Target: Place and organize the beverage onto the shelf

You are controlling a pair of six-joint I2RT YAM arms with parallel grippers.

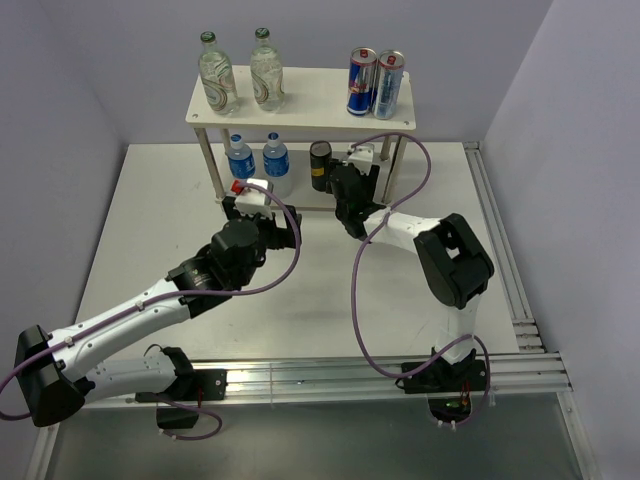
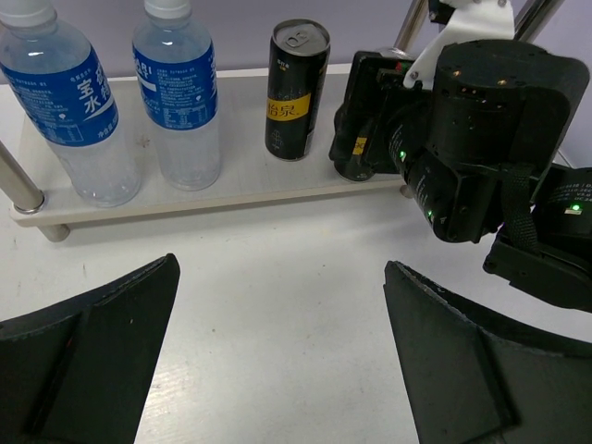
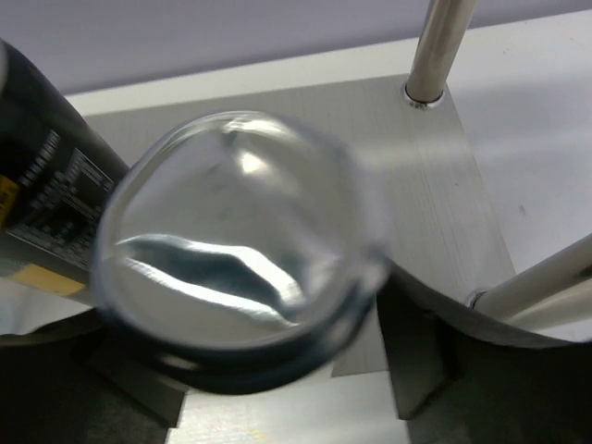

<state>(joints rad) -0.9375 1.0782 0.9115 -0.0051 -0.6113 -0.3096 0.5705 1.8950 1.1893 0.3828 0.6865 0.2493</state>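
Closest to the right wrist lens is the shiny round end of a can point(image 3: 236, 240). It is blurred, and I cannot tell which end it is. My right pincer point(image 1: 345, 180) is opening around this can, one finger on each side.

1. Shelf point(image 1: 300, 112): directly ahead of both pincers. The can in my right pincer is at its lower board, near the front edge. I cannot tell whether it is fully seated.
2. Green-capped bottles point(image 1: 218, 78) and tall blue-and-silver cans point(image 1: 362, 82): on the top board, above my right pincer.
3. Water bottles point(image 2: 74, 111): two, upright on the lower board, ahead and left of my left pincer point(image 2: 282, 277), which is spread wide and empty.
4. Standing dark can point(image 2: 296, 92): upright, just left of my right pincer, close beside the can in it.
5. Shelf leg point(image 3: 439, 46): ahead and right of my right pincer.

Hazards, as I judge them:
- Release before the can sits flat, and it may topple off the front edge.
- A finger swinging left on opening could knock the standing dark can.
- A rightward drift could strike the shelf leg and shake the whole load.
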